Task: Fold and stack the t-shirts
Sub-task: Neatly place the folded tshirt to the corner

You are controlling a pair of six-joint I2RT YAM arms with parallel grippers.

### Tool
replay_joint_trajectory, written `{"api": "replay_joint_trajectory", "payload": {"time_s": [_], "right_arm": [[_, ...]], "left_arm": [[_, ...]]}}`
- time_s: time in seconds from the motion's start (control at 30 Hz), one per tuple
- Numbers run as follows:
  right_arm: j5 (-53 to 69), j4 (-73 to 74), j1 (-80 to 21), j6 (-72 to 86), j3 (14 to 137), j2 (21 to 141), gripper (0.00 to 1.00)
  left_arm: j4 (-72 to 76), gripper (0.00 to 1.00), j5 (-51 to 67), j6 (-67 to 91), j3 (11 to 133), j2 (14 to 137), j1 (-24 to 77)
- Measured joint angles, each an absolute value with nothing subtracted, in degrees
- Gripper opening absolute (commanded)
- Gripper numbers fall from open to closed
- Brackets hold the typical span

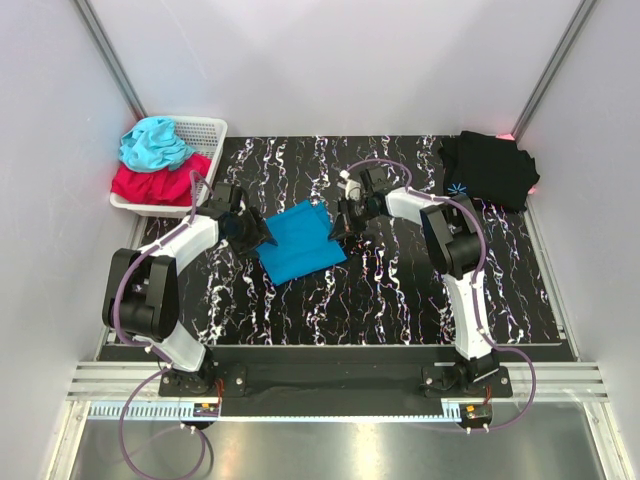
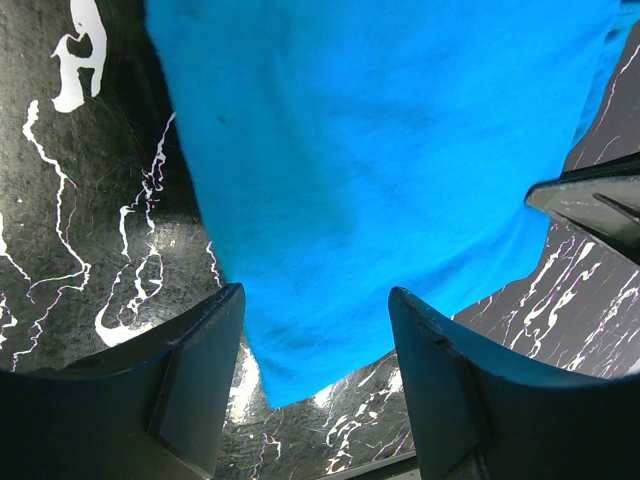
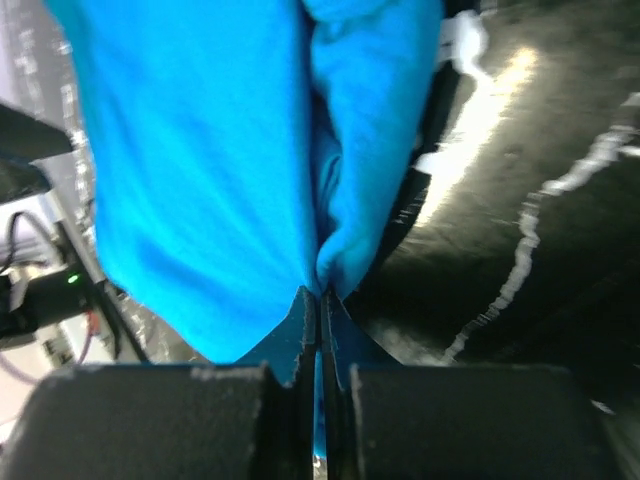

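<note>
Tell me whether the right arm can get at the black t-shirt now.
Likely not yet: the right hand is shut on the blue t-shirt. The black t-shirt itself lies uncovered at the far right.

Bright, even light comes from overhead; the top view is sharp, with only faint, short shadows on the tabletop (image 1: 400, 300) and a pale sheen past its near edge. The right wrist view is smeared, perhaps by motion, with white glare on the gloss. In the left wrist view the blue t-shirt (image 2: 380, 150) is crisp.
</note>
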State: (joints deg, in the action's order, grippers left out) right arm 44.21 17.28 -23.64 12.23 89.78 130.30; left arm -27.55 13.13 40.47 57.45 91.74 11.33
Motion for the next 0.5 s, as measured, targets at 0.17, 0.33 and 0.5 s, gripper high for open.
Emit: {"api": "replay_joint_trajectory", "payload": {"time_s": [0.17,0.33,0.5], "right_arm": [[33.6,23.7,-23.7,9.8,94.3,129.7,0.00],[17.1,30.8,-23.7,5.8,100.4,129.4,0.00],[2.2,34.8,-23.6,3.1,101.7,128.2,0.00]], "left_arm": [[-27.6,0.65,13.1,40.4,57.5,91.7,11.3],[-27.6,0.65,13.1,40.4,57.5,91.7,11.3],[-27.6,0.65,13.1,40.4,57.5,91.7,11.3]]}}
